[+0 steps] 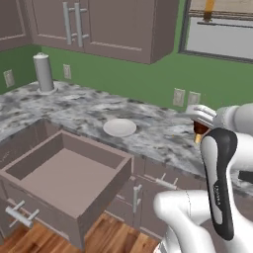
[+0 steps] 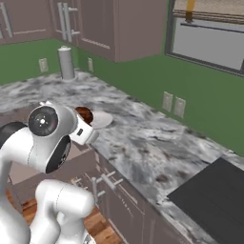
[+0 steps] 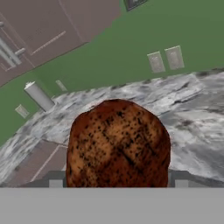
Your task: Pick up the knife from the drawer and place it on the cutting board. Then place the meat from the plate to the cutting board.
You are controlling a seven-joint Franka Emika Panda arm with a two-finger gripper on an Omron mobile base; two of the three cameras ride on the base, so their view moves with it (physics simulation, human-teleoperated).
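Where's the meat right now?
The meat is in the pincer, held above the counter to the right of the empty plate; it looms large in the hand view.

Open drawer (image 1: 69, 173), white plate (image 1: 119, 127) on grey marbled counter (image 1: 89, 111), meat (image 1: 199, 129) held aloft.

No legible text, labels, brands, numbers or signs anywhere. Small pale marking on black arm cover (image 1: 218, 190), too blurred to read.
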